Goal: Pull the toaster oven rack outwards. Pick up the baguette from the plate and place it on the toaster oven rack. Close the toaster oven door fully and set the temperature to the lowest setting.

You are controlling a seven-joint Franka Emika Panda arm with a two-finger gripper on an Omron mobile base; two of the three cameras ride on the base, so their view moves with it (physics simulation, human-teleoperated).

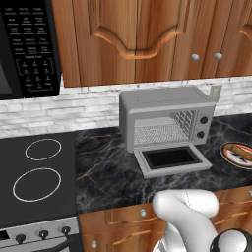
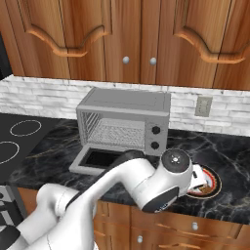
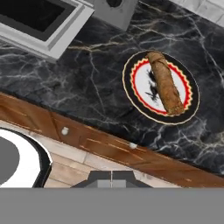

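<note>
Golden-brown, the baguette (image 3: 165, 82) lies untouched on the plate (image 3: 131, 83), on the counter just right of the toaster oven (image 1: 167, 118). The toaster oven door (image 1: 172, 158) hangs open (the toaster oven rack (image 1: 158, 131) looks still inside). The gripper (image 3: 112, 174), fingertips pressed together and empty, hovers above the counter's edge; pulling, loading, closing and the temperature setting all remain.

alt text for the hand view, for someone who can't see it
A baguette lies on a round plate on a dark marble counter, seen from above. The open toaster oven door shows at upper left, and the shut gripper sits at the bottom over wooden drawers.
</note>
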